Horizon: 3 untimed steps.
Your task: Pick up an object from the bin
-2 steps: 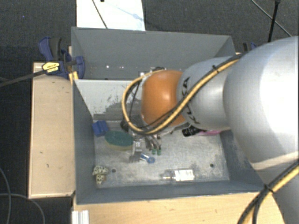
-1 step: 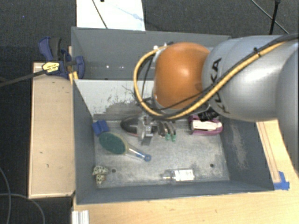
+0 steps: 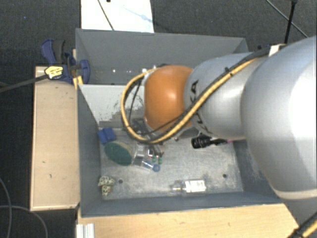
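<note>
My gripper point(image 3: 147, 154) reaches down under the arm's orange cover into the left middle of the bin. It stands directly over a small clear thing with a blue tip point(image 3: 152, 165) on the bin floor. A dark green oval disc point(image 3: 118, 153) lies just to its left, nearly touching it. A blue block point(image 3: 105, 135) sits a little further up and left, near the bin's left wall.
A small speckled, lumpy thing point(image 3: 105, 183) lies in the front left corner. A white and clear tube-like thing point(image 3: 190, 186) rests near the front wall, right of centre. The arm covers the bin's right and back parts.
</note>
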Motion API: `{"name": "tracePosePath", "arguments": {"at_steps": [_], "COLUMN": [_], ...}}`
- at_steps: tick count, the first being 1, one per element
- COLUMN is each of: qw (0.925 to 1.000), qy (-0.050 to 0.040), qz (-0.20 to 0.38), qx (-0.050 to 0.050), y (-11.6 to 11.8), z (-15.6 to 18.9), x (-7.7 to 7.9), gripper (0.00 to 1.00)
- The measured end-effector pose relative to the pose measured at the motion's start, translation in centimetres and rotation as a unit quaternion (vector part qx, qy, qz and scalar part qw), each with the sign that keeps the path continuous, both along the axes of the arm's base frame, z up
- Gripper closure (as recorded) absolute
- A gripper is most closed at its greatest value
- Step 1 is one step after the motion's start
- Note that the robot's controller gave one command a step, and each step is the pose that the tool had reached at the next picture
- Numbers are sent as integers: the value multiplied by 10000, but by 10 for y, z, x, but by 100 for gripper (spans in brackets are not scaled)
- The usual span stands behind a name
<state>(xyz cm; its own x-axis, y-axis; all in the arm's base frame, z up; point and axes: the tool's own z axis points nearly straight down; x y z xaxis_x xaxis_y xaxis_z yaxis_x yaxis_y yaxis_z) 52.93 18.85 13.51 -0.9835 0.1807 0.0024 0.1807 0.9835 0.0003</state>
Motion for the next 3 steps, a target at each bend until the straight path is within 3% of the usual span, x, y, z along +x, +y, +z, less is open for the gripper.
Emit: {"name": "tracePosePath", "arguments": {"at_steps": [1, 2, 3], "qw": [9958, 9956, 9894], "qy": [0, -12, -28], "qz": [-921, -940, -1449], "qx": [-3, 2, 0], "y": [7, 7, -20], "z": [-37, -36, -26], "x": [-28, -27, -10], "gripper": [100, 0, 0]}}
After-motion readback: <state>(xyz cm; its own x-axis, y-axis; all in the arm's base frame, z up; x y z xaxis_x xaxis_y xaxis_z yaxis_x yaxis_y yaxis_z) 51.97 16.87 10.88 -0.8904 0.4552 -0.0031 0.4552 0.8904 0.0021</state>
